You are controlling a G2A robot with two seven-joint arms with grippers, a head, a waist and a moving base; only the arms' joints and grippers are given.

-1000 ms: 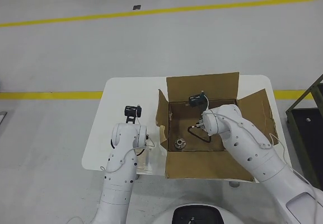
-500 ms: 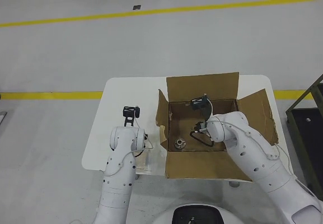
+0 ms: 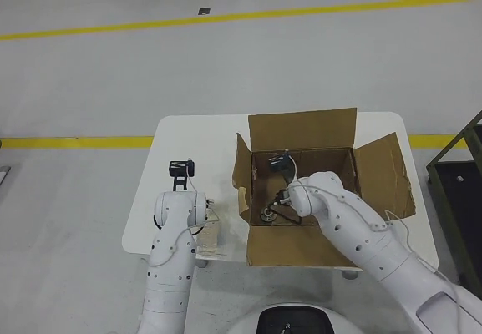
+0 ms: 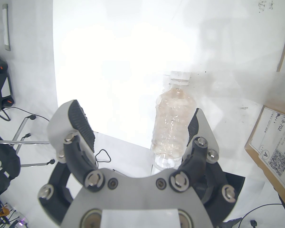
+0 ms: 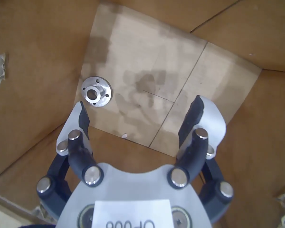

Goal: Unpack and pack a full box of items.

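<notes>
The cardboard box stands on the right half of the white surface, all its flaps folded open. On the box floor lies a metal flange – flat on its wide face, bore pointing straight up. In the top view the flange sits near the box's left wall, towards the robot. The rest of the floor is bare cardboard. The right end effector hangs inside the box with its fingers spread apart and nothing between them; one fingertip is near the flange but not touching it.

A clear plastic bottle lies on its side on the surface, close to the edge nearest the robot and to the left of the box. Its long axis runs away from the robot, white cap at the far end. The left end effector is above that edge, fingers wide apart and empty – the bottle shows between the fingers, close to the right one. Beyond the cap the surface is open up to its far edge.
</notes>
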